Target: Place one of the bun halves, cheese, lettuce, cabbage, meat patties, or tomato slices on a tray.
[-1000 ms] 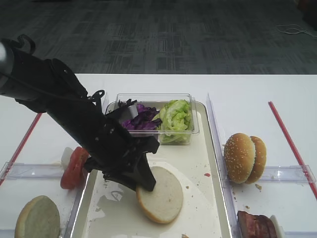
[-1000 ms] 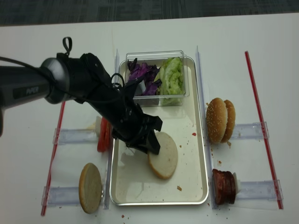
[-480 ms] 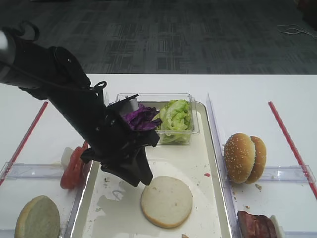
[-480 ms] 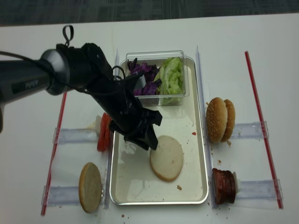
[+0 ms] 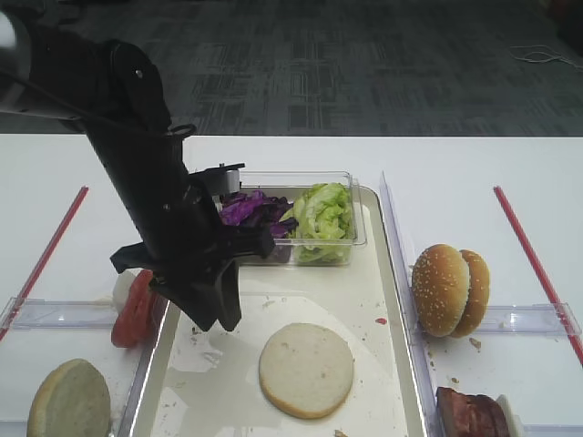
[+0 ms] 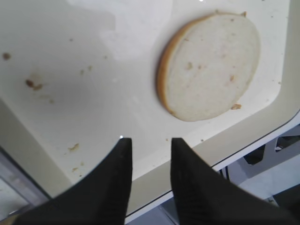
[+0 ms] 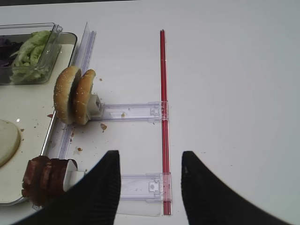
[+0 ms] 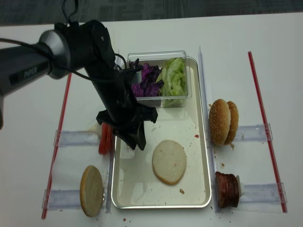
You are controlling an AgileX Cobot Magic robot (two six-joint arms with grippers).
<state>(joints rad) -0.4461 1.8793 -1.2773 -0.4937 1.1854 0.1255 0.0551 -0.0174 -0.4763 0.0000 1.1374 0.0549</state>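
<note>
Tray (image 5: 387,273) w/ 1 bun half (image 5: 306,369).

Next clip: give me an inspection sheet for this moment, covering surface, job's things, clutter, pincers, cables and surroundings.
Surface: white table, crumbs near the racks.
Job's things: pale round bun half flat, cut face up, on the silvery rimmed tray; second bun half off the tray.
Clutter: clear tub of purple cabbage and green lettuce.
Pincers: left pincer empty, above the tray; right pincer open, empty.
Cables: black loop on left arm.
Surroundings: dark carpet.
</note>
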